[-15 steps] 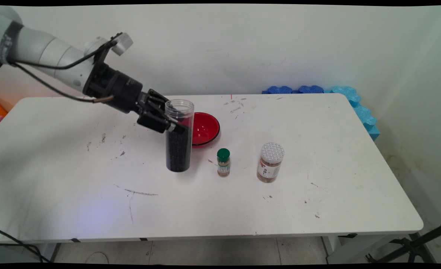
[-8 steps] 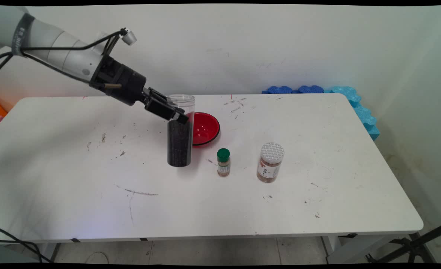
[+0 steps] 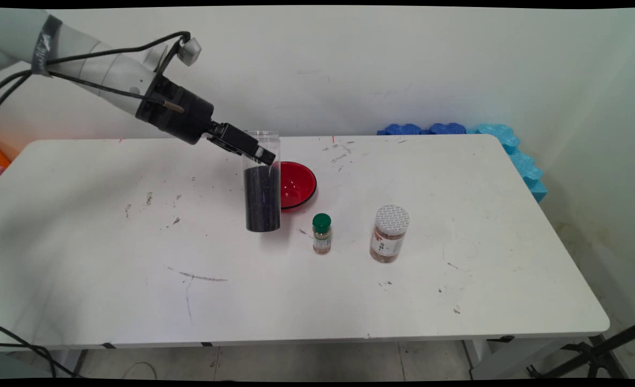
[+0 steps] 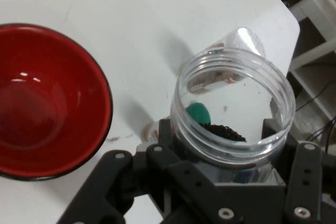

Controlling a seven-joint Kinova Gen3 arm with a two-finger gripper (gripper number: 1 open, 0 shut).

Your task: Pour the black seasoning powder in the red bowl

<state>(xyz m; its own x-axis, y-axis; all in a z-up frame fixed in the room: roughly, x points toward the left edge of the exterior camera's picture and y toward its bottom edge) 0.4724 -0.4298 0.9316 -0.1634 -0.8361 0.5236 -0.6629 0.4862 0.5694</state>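
My gripper [image 3: 261,157] is shut on a tall clear jar [image 3: 262,185] with no lid, filled most of the way with black grains. It holds the jar near its upper part, upright and lifted a little off the table. In the hand view the jar's open mouth [image 4: 233,108] sits between my fingers [image 4: 170,140], with the black grains visible inside. A red bowl [image 3: 295,185] stands right behind the jar; in the hand view the bowl [image 4: 47,103] is at the left and looks empty.
A small green-capped spice bottle [image 3: 321,233] and a wider jar with a white lid and brown contents [image 3: 389,234] stand to the right of the held jar. Blue foam pieces [image 3: 489,145] lie at the table's far right corner. The white table [image 3: 134,269] has scuff marks.
The gripper has turned and moved level, carrying the jar toward the red bowl. The jar still hangs above the table.
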